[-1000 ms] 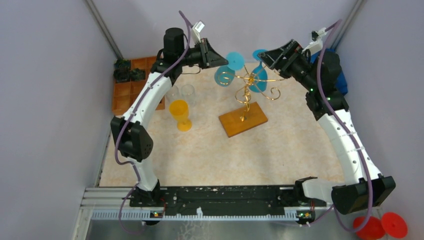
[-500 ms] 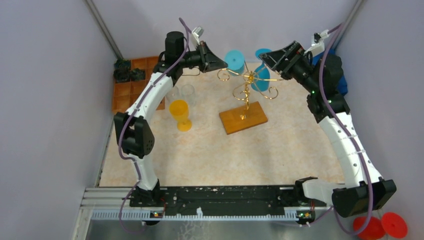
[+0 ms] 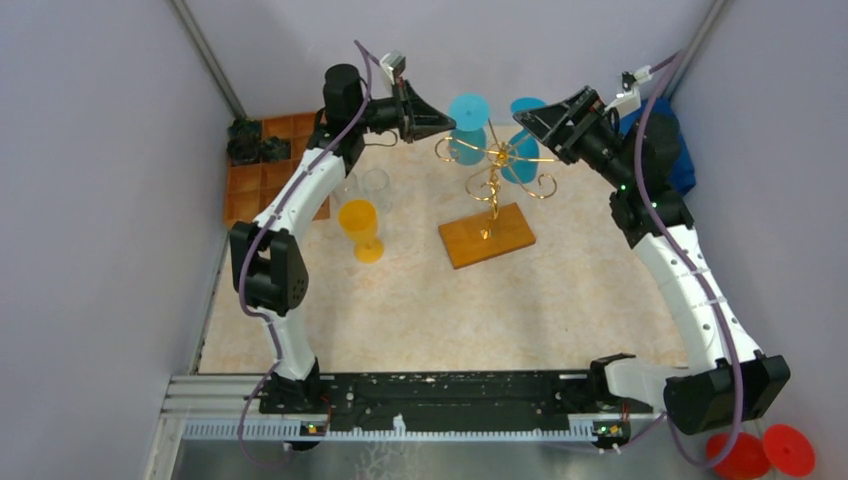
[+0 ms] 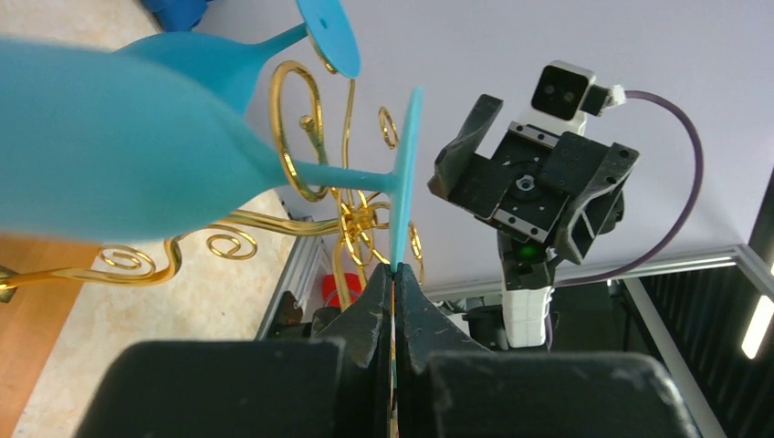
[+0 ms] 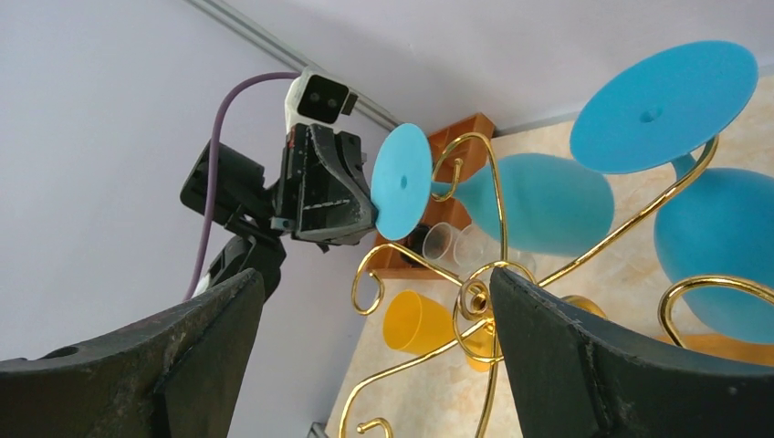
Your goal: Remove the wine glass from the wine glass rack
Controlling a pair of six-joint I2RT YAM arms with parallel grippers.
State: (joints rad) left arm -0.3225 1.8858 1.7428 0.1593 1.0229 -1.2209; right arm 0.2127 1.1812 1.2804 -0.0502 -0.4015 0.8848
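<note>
Left claw (image 4: 394,274) clamped shut on the foot rim of the wine glass (image 4: 119,146) hanging at the wine glass rack's (image 3: 487,237) 11 o'clock; such an edge pinch could slip or snag wire, while right claw (image 5: 374,274) gapes empty.

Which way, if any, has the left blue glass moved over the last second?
Yes. In the top view the glass has shifted away from the rack's base, toward the back wall, its bowl now nearer the rack's middle.
</note>
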